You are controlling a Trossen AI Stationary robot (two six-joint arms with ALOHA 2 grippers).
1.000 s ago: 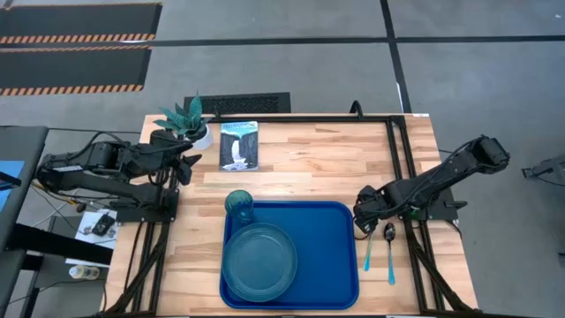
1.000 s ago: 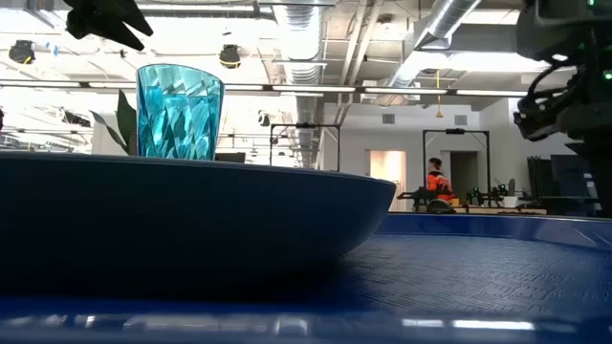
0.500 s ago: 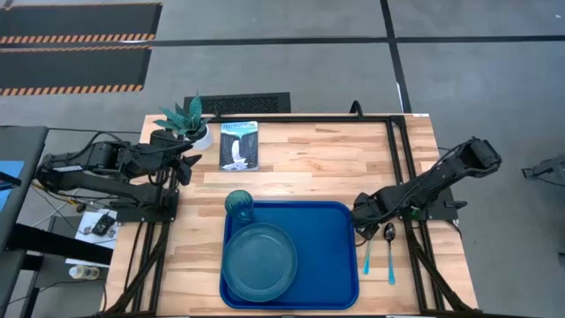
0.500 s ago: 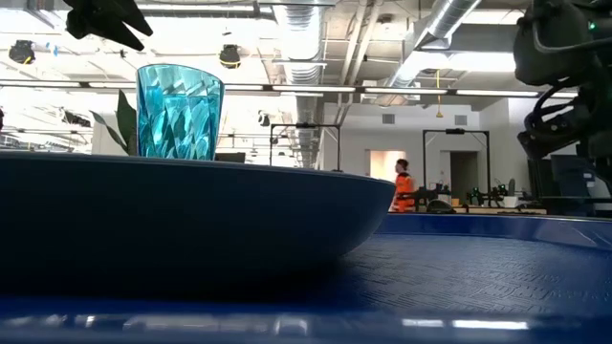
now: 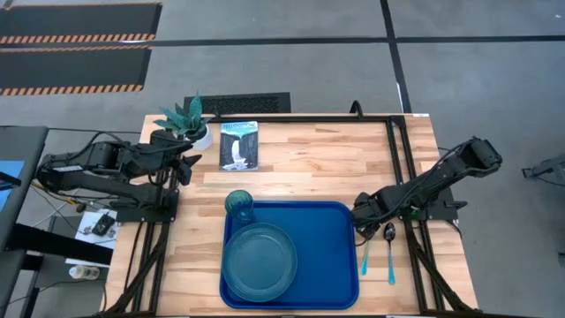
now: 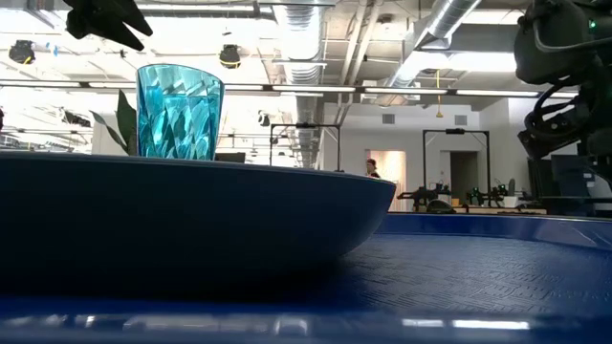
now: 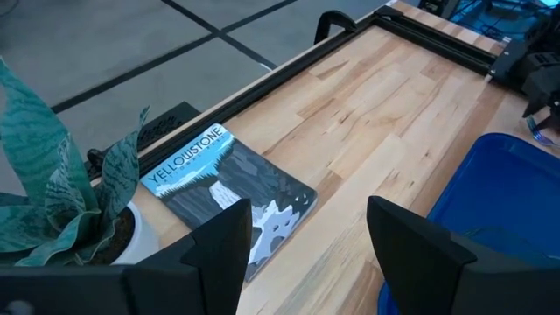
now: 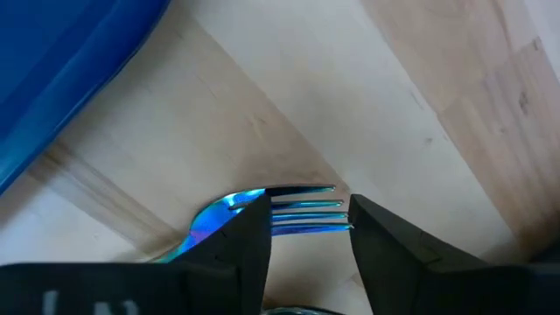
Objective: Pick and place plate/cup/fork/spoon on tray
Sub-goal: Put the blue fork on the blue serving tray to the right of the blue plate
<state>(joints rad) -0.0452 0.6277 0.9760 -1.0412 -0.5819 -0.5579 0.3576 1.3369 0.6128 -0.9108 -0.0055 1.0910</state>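
With the plate [image 5: 259, 260] and cup [image 5: 239, 205] already on the tray [image 5: 331, 256], the fork [image 8: 289, 212] is the step in hand: it lies on the desk [image 5: 327, 168] beside the tray's right edge. The right hand [image 8: 308, 219], fingers spread, straddles its tines, seemingly not yet pinching. Next it must close, lift and carry the fork over the rim; the left hand [image 7: 306, 236] waits spread near the desk's far-left corner.

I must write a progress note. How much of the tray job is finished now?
Done: the plate and the cup are on the tray. In hand: the right gripper straddles the fork tines, not gripping yet. Left: fork and spoon, both on the table. The left gripper waits, open, near the booklet.
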